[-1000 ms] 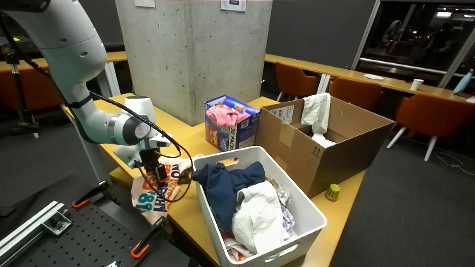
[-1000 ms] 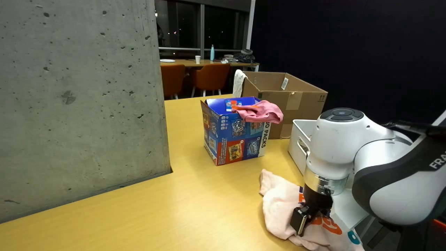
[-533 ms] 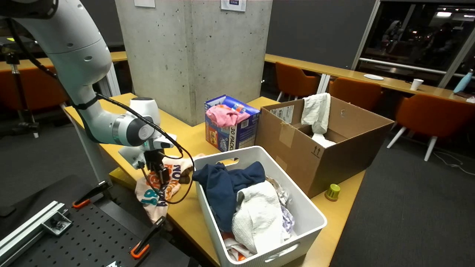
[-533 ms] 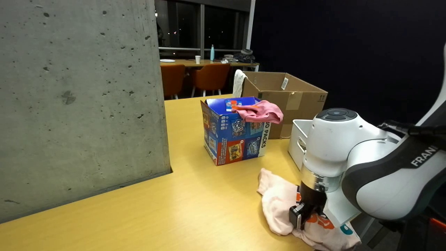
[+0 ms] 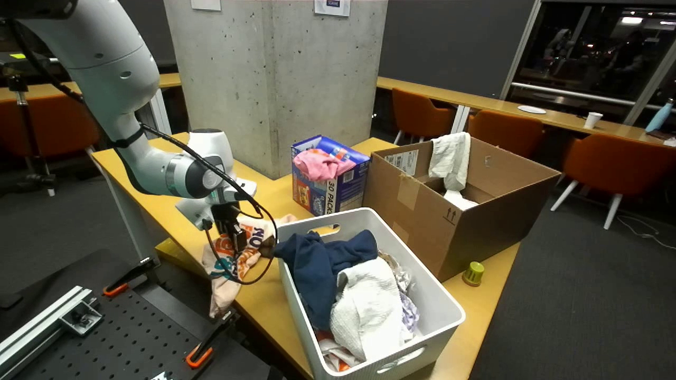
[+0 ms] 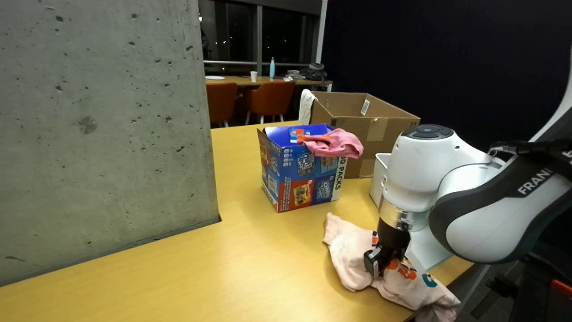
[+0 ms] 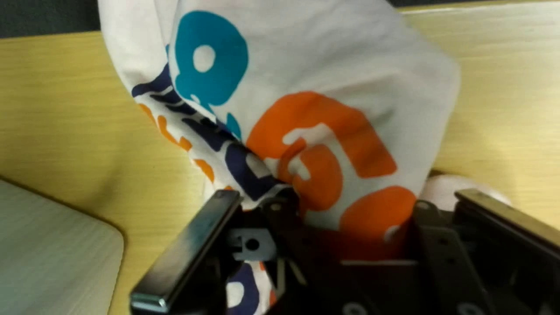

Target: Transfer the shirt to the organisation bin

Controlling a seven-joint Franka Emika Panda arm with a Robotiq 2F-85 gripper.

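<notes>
The shirt, pale pink with orange, teal and navy lettering, is crumpled at the table edge in both exterior views (image 5: 224, 290) (image 6: 353, 259), its lower part hanging over. My gripper (image 7: 348, 197) points down into it. In the wrist view the fingers stand only a little apart, with shirt fabric between them and a fold by the left finger; the cloth and dark parts hide any pinch. Close beside stands the organisation bin (image 5: 443, 324), a white plastic tub holding navy and white garments, partly behind the arm in an exterior view (image 6: 380, 179).
A blue snack box (image 5: 354, 184) with a pink cloth over its rim stands behind the bin. Next to it is a large cardboard box (image 5: 422, 227) with white cloth inside. A green cup (image 5: 473, 274), a concrete pillar (image 5: 285, 79) and a black perforated bench (image 5: 132, 327) with clamps surround the area.
The arm has shifted slightly towards the bin and pillar. Shirt fabric has slid along with the gripper, its upper corner creeping further onto the table. The boxes and bin have stayed put.
</notes>
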